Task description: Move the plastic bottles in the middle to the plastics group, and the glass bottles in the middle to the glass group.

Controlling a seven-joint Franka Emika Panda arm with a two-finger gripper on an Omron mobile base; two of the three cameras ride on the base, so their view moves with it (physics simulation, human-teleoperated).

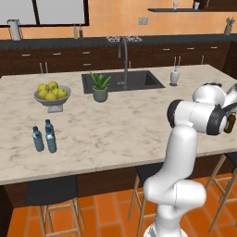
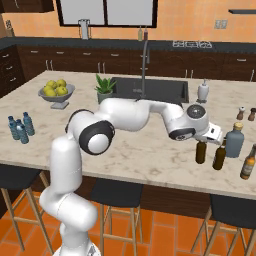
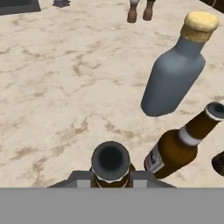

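Nearest the hand camera, between the two dark finger tips of the tool [image 3: 111, 178], stands the dark round mouth of a brown glass bottle [image 3: 110, 162]; the fingers sit on either side of its neck, but whether they press it I cannot tell. Just beside it, on the marble tabletop [image 3: 57, 92], a second brown bottle [image 3: 181, 146] with a pale neck band and a label stands apart from the first. Beyond that one rises the squat grey-blue bottle [image 3: 173, 78] with its pale yellowish cap, near the second brown bottle but not touching it. Further off, near the top of the hand view, two small brown shakers [image 3: 140, 12] stand side by side.

From the right base view the white arm reaches across the tabletop to the tool [image 2: 212, 134], which hangs over the two brown bottles; the grey-blue bottle stands just right of them, and a third brown bottle [image 2: 247, 163] stands near the tabletop's front edge, further right. Well apart, at the far left end, three small blue-capped water bottles [image 2: 20, 127] cluster together. Behind them sits a bowl of yellow-green fruit [image 2: 56, 91], then a potted plant [image 2: 104, 88] beside the sink [image 2: 157, 90], and a white dispenser bottle [image 2: 202, 91].
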